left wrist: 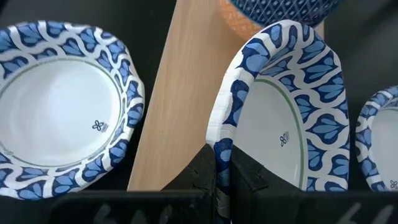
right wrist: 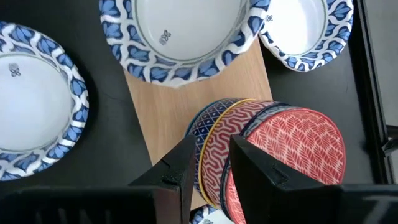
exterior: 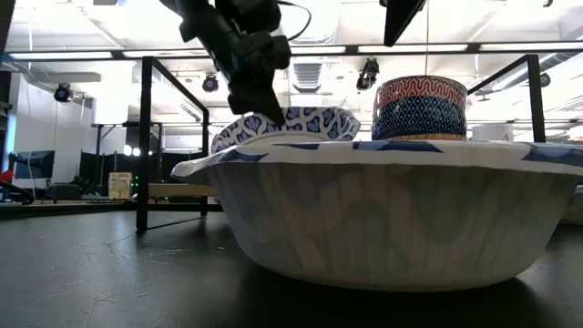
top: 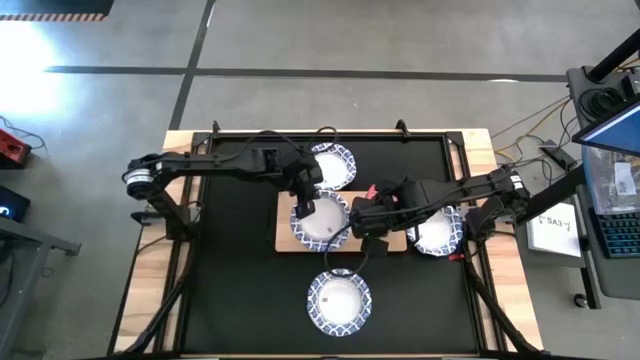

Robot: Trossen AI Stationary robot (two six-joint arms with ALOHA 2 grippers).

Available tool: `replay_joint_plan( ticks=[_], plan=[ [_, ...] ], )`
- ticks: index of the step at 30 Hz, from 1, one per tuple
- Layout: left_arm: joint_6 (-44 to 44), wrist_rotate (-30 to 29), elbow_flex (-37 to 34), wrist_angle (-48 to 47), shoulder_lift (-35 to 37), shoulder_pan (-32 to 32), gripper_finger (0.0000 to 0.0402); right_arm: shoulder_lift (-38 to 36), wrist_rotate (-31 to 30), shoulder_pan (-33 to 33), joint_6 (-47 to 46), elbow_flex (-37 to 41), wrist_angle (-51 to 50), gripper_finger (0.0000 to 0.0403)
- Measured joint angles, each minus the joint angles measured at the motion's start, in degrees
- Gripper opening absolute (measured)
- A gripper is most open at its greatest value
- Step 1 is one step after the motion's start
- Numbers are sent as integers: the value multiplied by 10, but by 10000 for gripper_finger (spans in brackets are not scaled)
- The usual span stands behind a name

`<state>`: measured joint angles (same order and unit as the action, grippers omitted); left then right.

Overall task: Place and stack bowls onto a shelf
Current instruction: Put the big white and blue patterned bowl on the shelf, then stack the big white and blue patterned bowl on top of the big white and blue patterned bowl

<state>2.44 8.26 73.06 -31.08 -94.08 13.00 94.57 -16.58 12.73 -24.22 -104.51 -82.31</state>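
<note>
While the left pincer (left wrist: 222, 180) grips a patterned bowl's (left wrist: 280, 118) rim over the shelf (left wrist: 180, 93), lower it level. Right pincer (right wrist: 208, 163) straddles the stacked small bowls' (right wrist: 267, 155) rim; grip undetermined.

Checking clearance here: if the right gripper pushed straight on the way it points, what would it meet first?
Probably the stack of small bowls on the shelf: the right gripper has its fingers straddling their rims already.
</note>
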Motion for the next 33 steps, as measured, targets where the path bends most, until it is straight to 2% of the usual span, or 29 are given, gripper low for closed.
replay_joint_plan(
  ticks=[7, 13, 18, 26, 30, 33],
  plan=[
    [-9, 0, 0, -17, -10, 3, 15, 1, 0, 0, 12, 0, -1, 82],
    [-26, -4, 1, -17, -11, 12, 48, 1, 0, 0, 12, 0, -2, 88],
    [-40, -55, 1, -18, -11, 23, 83, 1, 0, 0, 11, 0, -3, 91],
    [-54, -61, 1, -20, 0, 26, 124, 1, 0, 0, 10, 0, -8, 87],
    [-32, -38, 2, -21, 20, 20, 129, 1, 3, 2, -20, 0, -21, 92],
    [4, 8, 2, -19, 38, 1, 129, 1, 23, 8, -49, 0, -21, 95]
  ],
)
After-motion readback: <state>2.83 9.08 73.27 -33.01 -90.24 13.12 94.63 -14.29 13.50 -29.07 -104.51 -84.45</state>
